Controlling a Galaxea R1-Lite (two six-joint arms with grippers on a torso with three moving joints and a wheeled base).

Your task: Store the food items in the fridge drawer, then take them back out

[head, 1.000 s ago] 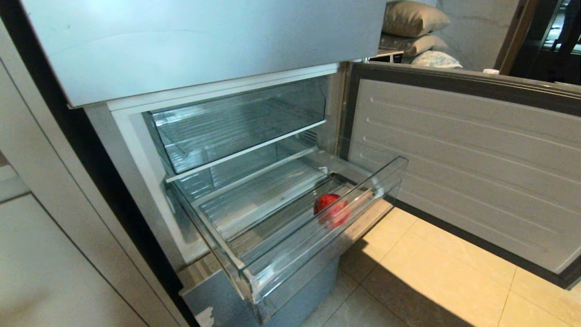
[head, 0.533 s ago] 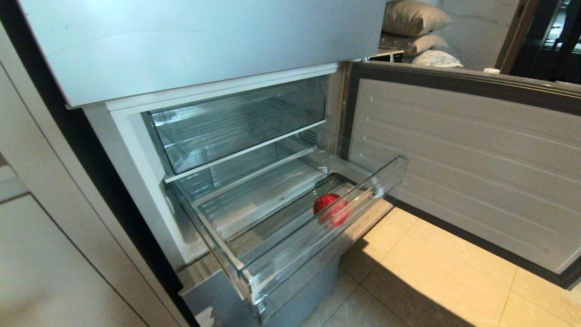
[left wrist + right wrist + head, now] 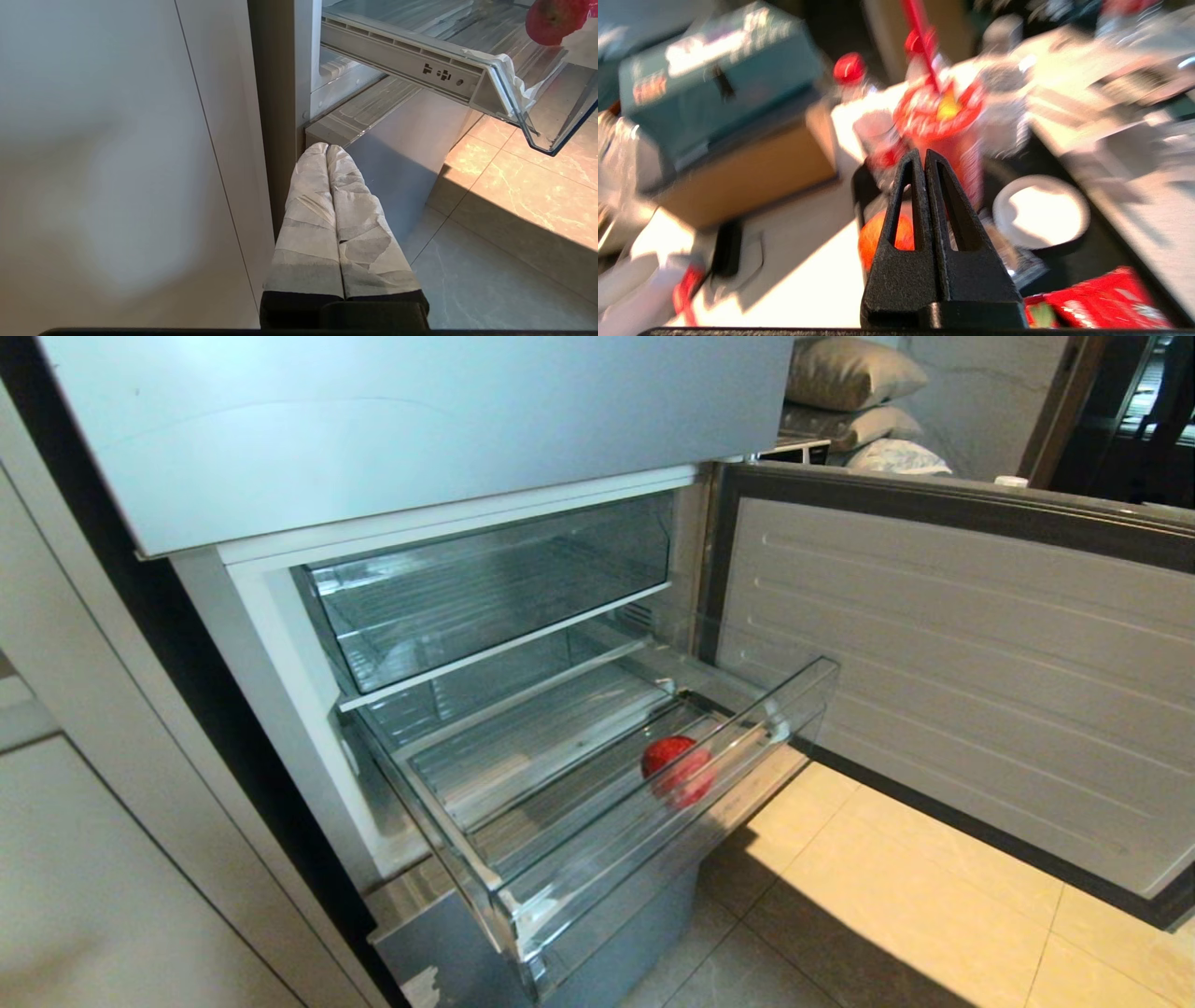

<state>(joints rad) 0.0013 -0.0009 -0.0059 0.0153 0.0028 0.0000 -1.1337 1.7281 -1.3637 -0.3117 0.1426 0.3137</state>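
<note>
Pale floor tiles (image 3: pixel 896 896) catch a patch of warm sunlight beside a silver-blue fridge (image 3: pixel 411 429) whose lower door (image 3: pixel 952 681) stands swung wide, its ribbed white lining facing the room. Pillows (image 3: pixel 854 373) are piled beyond the top of that door.

The fridge drawer (image 3: pixel 653 821), clear with a ribbed floor, sticks well out of the cabinet under a clear upper compartment (image 3: pixel 485 588). The red fruit (image 3: pixel 677 770) sits inside it, against the tall transparent front wall, toward the door side.

Neither arm appears in the head view. The left gripper (image 3: pixel 327 149) hangs low by the fridge's bottom corner, its two cloth-wrapped fingers (image 3: pixel 308 219) pressed flat together with nothing between them. Ahead of its tips is the grey base of the fridge; a plain cabinet panel (image 3: pixel 117 163) runs alongside it. The drawer's side rail (image 3: pixel 406 70) passes above and beyond the tips, and the fruit shows through the drawer's far end, well apart from this gripper.

The right gripper (image 3: pixel 924 156) points elsewhere, at a blurred, cluttered counter. Its black fingers (image 3: pixel 901 210) meet at the tips, gripping nothing. Past them stands a red cup (image 3: pixel 943 126) with a straw; an orange round thing (image 3: pixel 885 235) lies just behind the fingers, a white dish (image 3: pixel 1041 212) to one side, a teal box (image 3: pixel 719 79) farther off.
</note>
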